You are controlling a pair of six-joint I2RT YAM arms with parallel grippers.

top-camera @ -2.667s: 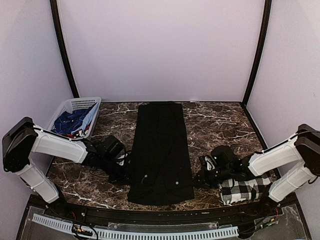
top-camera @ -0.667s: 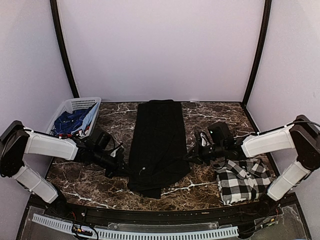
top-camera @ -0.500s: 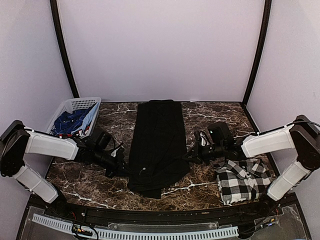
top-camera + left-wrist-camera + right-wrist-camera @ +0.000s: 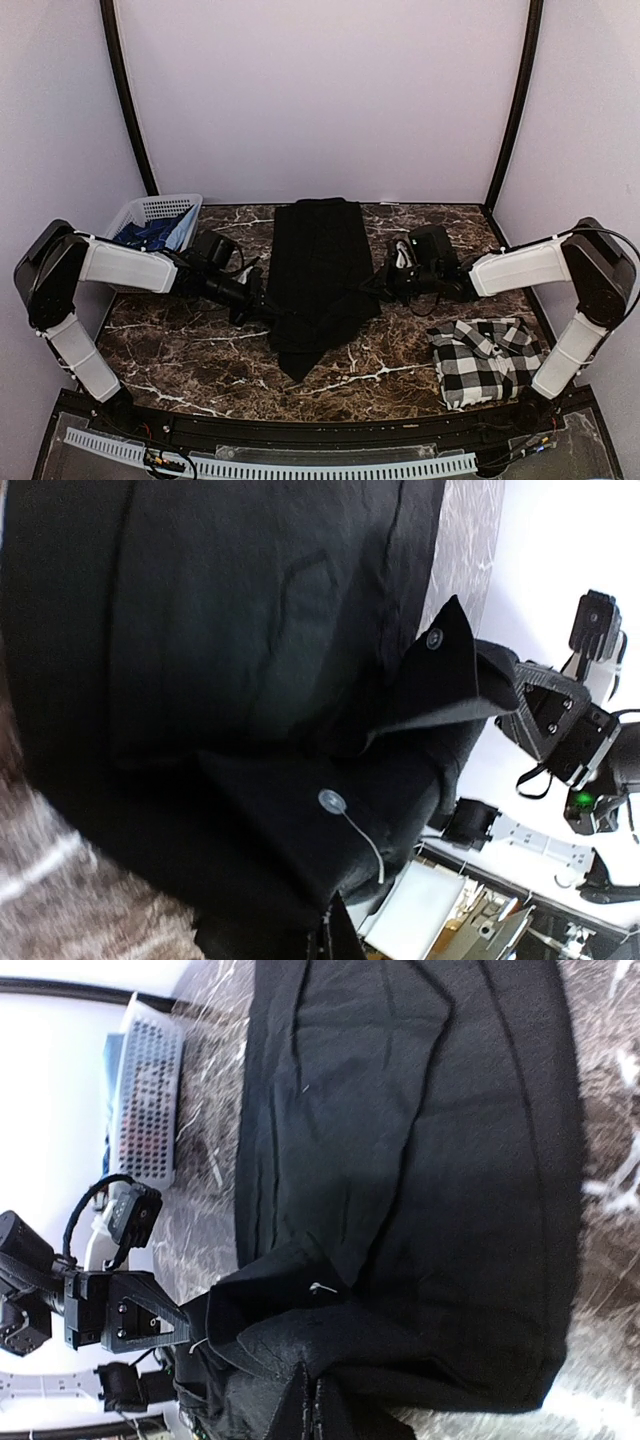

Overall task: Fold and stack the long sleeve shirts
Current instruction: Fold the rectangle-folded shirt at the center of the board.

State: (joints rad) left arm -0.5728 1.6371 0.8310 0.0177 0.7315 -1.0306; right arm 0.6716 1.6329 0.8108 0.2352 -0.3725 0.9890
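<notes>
The plain black shirt (image 4: 318, 260) lies as a long strip down the middle of the table, its near end lifted and sagging to a point (image 4: 292, 366). My left gripper (image 4: 262, 300) is shut on the shirt's left near corner. My right gripper (image 4: 375, 290) is shut on its right near corner. In the left wrist view the black cloth (image 4: 250, 680) fills much of the frame, with two buttons on it. The right wrist view shows the same cloth (image 4: 420, 1160) bunched at my fingers. The checked shirt (image 4: 486, 360) lies folded into a rough square at the near right.
A white lattice basket (image 4: 152, 222) with blue cloth inside stands at the far left; it also shows in the right wrist view (image 4: 148, 1090). The marble table (image 4: 180, 350) has black frame posts at its back corners.
Both grippers have carried the black shirt's near edge up and away from me, over the rest of the shirt. The near end now hangs in a point. The checked shirt lies uncovered.
</notes>
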